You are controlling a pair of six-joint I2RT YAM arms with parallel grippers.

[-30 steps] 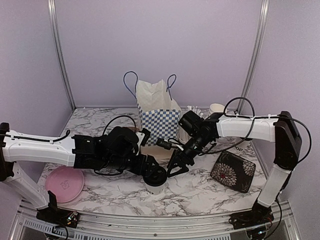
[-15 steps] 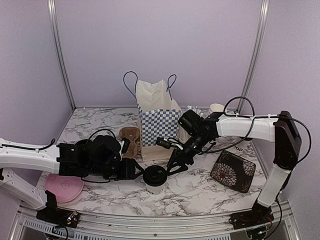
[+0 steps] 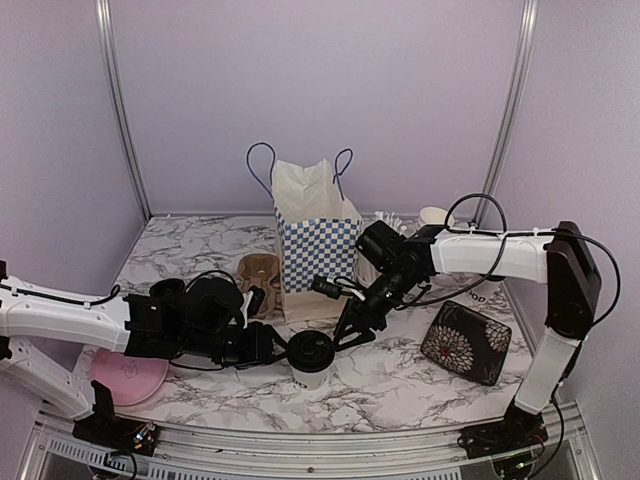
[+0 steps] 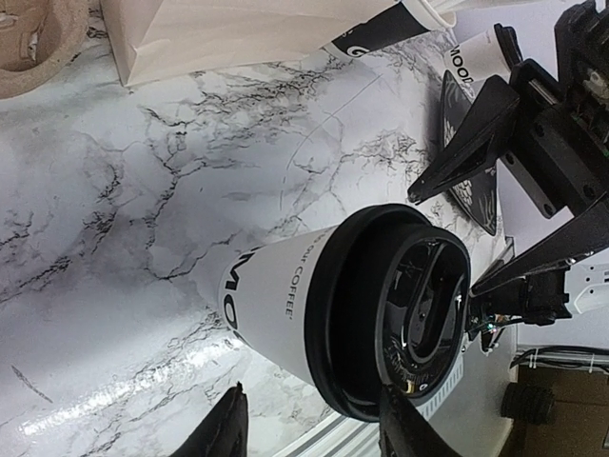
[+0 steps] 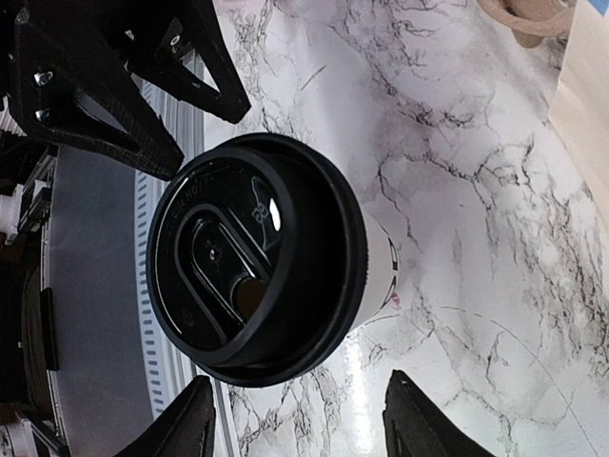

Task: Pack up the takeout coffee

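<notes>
One takeout coffee cup (image 3: 310, 362), white with black lettering and a black lid, stands alone on the marble near the front. It fills the left wrist view as cup (image 4: 276, 300) and the right wrist view as lid (image 5: 252, 286). My left gripper (image 3: 272, 346) sits just left of it, open, with the cup beyond its tips (image 4: 314, 433). My right gripper (image 3: 348, 334) hovers just right of it, open and empty (image 5: 304, 424). The brown pulp carrier (image 3: 258, 276) lies left of the checked paper bag (image 3: 318, 245). More cups (image 4: 471, 59) stand by the bag.
A pink plate (image 3: 128, 376) lies at the front left under my left arm. A black floral pouch (image 3: 465, 343) lies at the right. Paper cups (image 3: 435, 215) and straws (image 3: 390, 217) stand at the back right, behind my right arm.
My left gripper has come down a little beside the lidded cup, which stays standing, and its jaws have narrowed. The right gripper has barely moved and has narrowed a little.
</notes>
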